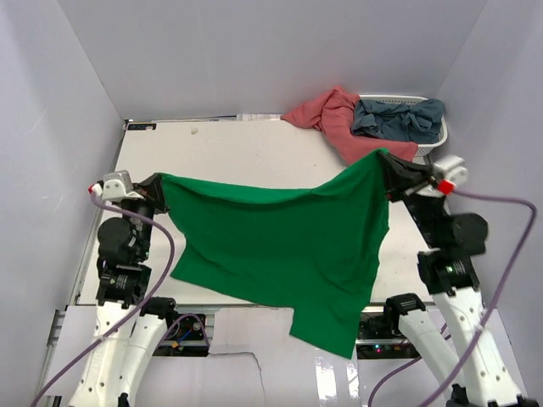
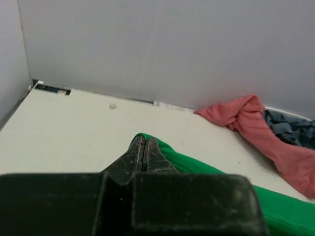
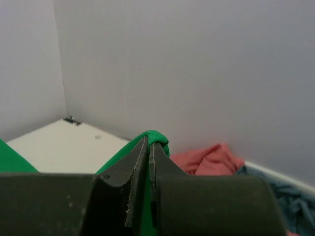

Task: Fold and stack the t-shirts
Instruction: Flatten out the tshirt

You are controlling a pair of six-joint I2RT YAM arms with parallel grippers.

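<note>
The white table (image 1: 246,153) takes up the middle of the overhead view and is walled in on three sides. Over the table's near half the green t-shirt (image 1: 280,246) is held stretched between the two arms. Its upper edge sags a little between the two gripped points, its body hangs across the table, and its lowest part drops past the table's near edge.

At the table's far right corner the salmon-pink t-shirt (image 1: 335,119) is crumpled in a heap, partly on the table surface and partly draped against the container behind it. The grey-blue t-shirt (image 1: 399,119) is bunched just beside it and touches it. It is carried in the white basket (image 1: 431,149), of which only a little rim shows at that same corner.

Near the table's left edge the left fingers (image 2: 156,158) are pressed together on a fold of the green cloth, high over the surface. Near the table's right edge the right fingers (image 3: 136,164) are likewise closed — a small green bulge of shirt is pinched at their tips, clear of the table.
</note>
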